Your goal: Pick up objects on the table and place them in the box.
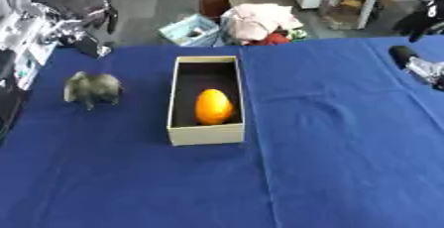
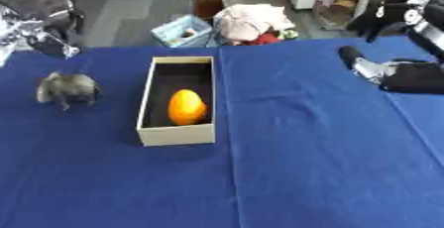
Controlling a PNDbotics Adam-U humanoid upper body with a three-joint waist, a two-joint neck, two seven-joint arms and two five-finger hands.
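Note:
An open cardboard box (image 1: 205,136) stands on the blue table, its long side running away from me. An orange egg-shaped object (image 1: 213,106) lies inside it, toward the near end. A grey furry toy (image 1: 92,88) sits on the cloth to the left of the box, apart from it. My right hand (image 2: 362,64) is held well above the table at the far right, well away from the box, with the black forearm (image 2: 418,77) behind it. Nothing shows in that hand. My left hand is held above the table at the far left.
The blue cloth (image 1: 329,162) covers the whole table. Past the far edge the floor holds a light blue basket (image 1: 191,29), a heap of pink and red cloth (image 1: 260,21) and black equipment (image 1: 74,4). A dark shape (image 1: 7,98) sits at the left border.

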